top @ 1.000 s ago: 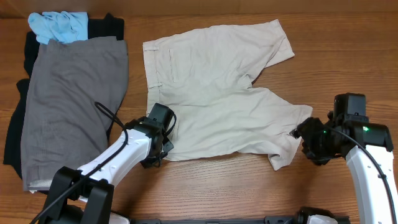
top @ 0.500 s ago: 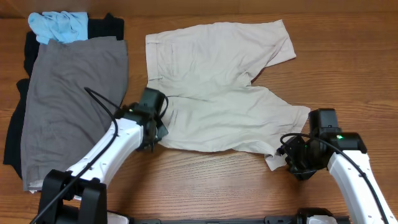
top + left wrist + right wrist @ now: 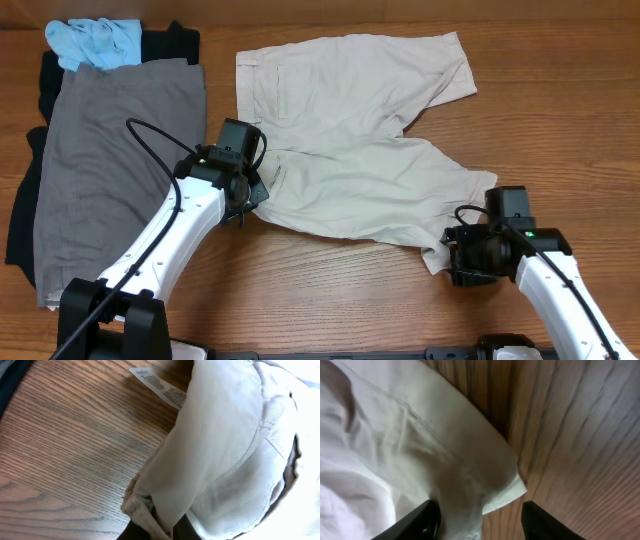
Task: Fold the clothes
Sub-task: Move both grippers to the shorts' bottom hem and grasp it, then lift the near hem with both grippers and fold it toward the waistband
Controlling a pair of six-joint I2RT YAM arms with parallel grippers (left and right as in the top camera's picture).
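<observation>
The pale cream trousers (image 3: 350, 130) lie spread in the middle of the table, waistband at the left, legs to the right. My left gripper (image 3: 250, 195) is shut on the lower waistband corner; in the left wrist view the bunched cloth (image 3: 225, 435) rises out of the shut jaws (image 3: 162, 530), and a white label (image 3: 160, 387) shows. My right gripper (image 3: 460, 262) stands open over the near leg's hem corner. The right wrist view shows that corner (image 3: 470, 475) lying between its spread fingers (image 3: 415, 522).
A grey garment (image 3: 110, 170) lies at the left on top of a black piece (image 3: 25, 230), with a light-blue piece (image 3: 95, 42) at the back left corner. Bare wood table (image 3: 330, 290) runs along the front edge and at the right.
My left gripper has carried the waistband corner away from the front edge, drawing the trousers' near edge back. The right arm has moved left and nearer the front, onto the leg's hem corner.
</observation>
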